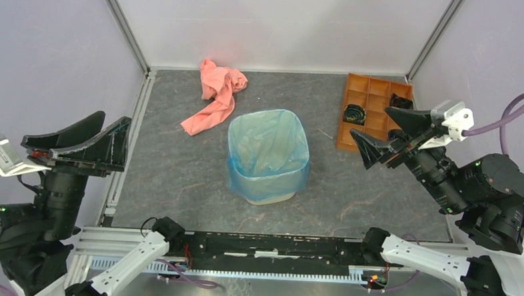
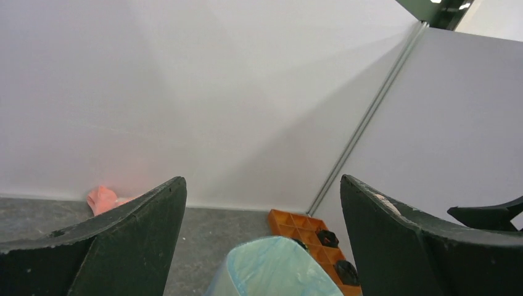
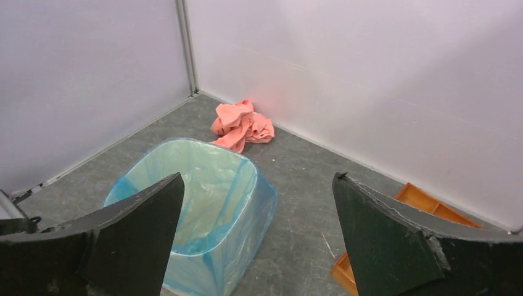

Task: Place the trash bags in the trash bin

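Pink cloth crumpled nr back wall; orange tray w/ black bits far right.

- The trash bag is showing as thin, see-through blue plastic, crinkled and faintly glossy.
- The trash bin is peeking out below it as smooth cream plastic.
- The cloth at the far left is lying in soft, matt pink folds.
- The tray at the far right is looking like smooth orange wood.
- The table is showing a matt grey, stone-veined surface.
- The right gripper's fingers are looking matt black, rough at the edges.
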Action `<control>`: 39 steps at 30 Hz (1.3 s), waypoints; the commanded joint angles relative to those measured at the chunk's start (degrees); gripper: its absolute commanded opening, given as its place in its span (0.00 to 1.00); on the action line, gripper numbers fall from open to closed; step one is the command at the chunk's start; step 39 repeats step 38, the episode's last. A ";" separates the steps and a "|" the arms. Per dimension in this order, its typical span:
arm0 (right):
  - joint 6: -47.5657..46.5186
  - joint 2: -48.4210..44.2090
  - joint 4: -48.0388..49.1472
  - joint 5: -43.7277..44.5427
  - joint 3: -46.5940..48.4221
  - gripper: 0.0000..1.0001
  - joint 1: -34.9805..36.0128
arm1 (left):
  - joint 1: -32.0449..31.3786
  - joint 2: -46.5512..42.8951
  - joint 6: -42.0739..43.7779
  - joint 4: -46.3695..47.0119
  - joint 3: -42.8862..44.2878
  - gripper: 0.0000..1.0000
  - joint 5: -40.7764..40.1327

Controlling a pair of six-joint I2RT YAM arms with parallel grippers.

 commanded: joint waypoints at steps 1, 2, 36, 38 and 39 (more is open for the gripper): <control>-1.09 0.46 1.60 4.56 -1.35 0.98 -0.15 | -0.13 2.72 6.46 3.05 0.02 1.00 -1.28; -0.95 0.11 1.79 5.38 -1.79 0.98 -0.11 | -0.17 2.84 6.75 3.79 -0.28 1.00 -1.11; -1.33 -3.61 7.09 5.44 -7.05 0.98 -0.17 | -0.13 6.09 7.96 6.09 -2.76 1.00 2.13; -1.21 -2.89 5.97 6.74 -6.39 0.98 -0.11 | -0.14 6.25 7.88 6.07 -2.80 1.00 2.29; -1.21 -2.89 5.97 6.74 -6.39 0.98 -0.11 | -0.14 6.25 7.88 6.07 -2.80 1.00 2.29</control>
